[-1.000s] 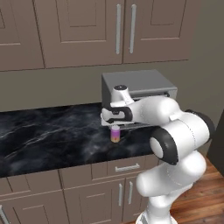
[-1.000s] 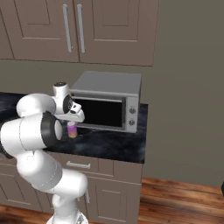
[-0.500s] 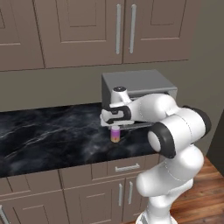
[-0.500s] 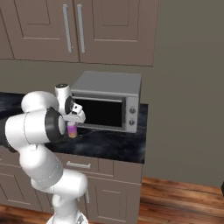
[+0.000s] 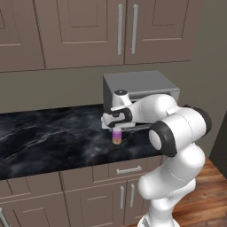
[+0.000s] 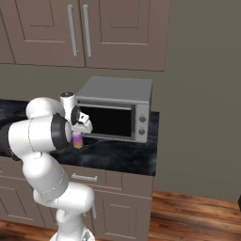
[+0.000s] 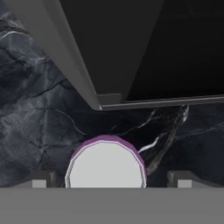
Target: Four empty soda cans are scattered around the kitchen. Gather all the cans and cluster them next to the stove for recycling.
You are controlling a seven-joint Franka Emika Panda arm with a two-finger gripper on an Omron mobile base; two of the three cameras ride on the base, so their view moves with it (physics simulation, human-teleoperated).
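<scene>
So the gripper [image 7: 107,181] hangs right over a purple soda can [image 7: 106,164], fingers spread wide with the can's silver top between them and not pinched yet. Over the last second the hand has barely budged, so it looks lined up for a grab. The can stands on the black marble counter [image 5: 48,142], with the grey microwave [image 6: 120,110] just behind at 12 o'clock.

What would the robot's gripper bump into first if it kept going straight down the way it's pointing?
Probably the purple soda can. The open gripper points down at the can's silver top, which sits between its fingertips, on the black counter beside the microwave. The remaining gap is hard to judge.
</scene>
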